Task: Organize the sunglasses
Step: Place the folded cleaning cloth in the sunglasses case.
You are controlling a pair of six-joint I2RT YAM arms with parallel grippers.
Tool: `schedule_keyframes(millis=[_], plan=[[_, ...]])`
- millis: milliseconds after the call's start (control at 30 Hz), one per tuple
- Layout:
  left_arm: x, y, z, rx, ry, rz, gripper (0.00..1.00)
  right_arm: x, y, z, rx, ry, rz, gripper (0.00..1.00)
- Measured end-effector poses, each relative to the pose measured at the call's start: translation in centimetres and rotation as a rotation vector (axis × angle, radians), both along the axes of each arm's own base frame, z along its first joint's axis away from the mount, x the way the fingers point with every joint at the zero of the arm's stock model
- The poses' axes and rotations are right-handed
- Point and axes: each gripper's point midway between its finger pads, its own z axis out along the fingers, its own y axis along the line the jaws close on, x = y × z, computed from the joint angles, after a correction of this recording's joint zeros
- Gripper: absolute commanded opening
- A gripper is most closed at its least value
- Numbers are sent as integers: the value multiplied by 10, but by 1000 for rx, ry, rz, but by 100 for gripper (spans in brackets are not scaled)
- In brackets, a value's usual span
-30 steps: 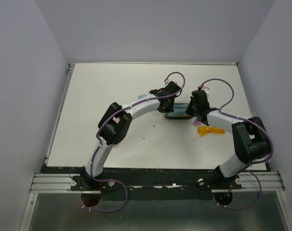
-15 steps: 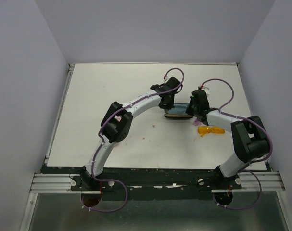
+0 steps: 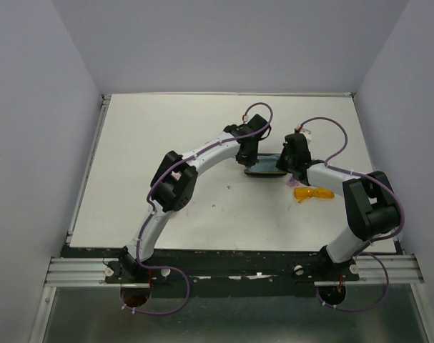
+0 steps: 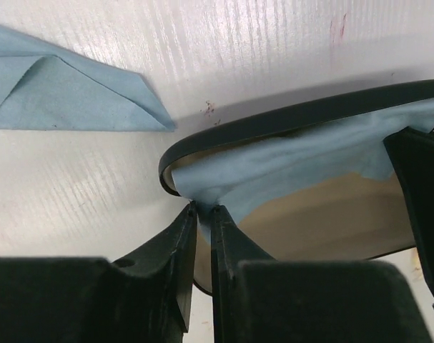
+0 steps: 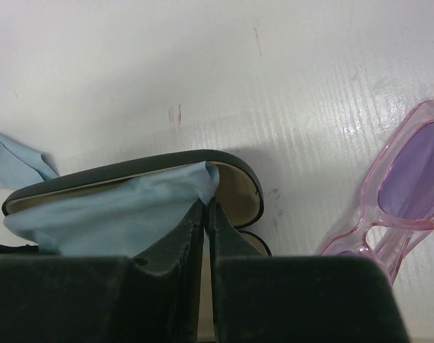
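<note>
Enclosure: three plain walls in pale lavender-grey are seen, left wall (image 3: 31,107), back wall (image 3: 231,43) and right wall (image 3: 410,86). No seams or markings can be made out on them.

Work surface: a white table (image 3: 152,136) is set between the walls. A metal trim strip (image 3: 89,171) is fitted along its left edge. A fine ribbed texture (image 4: 274,43) is shown in the wrist views. Small reddish stains (image 3: 217,207) are noted near the middle.

Near edge: a black strip (image 3: 231,260) is followed by an aluminium rail (image 3: 74,270). A dark greenish, glossy surface (image 3: 238,318) lies below it.

Light: even and diffuse; only soft shadows are cast.
</note>
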Motion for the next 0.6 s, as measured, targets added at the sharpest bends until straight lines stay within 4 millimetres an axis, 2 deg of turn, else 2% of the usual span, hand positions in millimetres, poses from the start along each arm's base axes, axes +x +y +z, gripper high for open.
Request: schedule_keyframes(millis=[133,333,600], plan=[[4,-3,10,-14,-15,1,33,0,0,0,4,0,-5,20],[9,-1,17,-13,-26,15,35,1,0,1,9,-1,-9,42],[4,8,11,9,-7,21,36,1,0,8,10,-3,-13,43]])
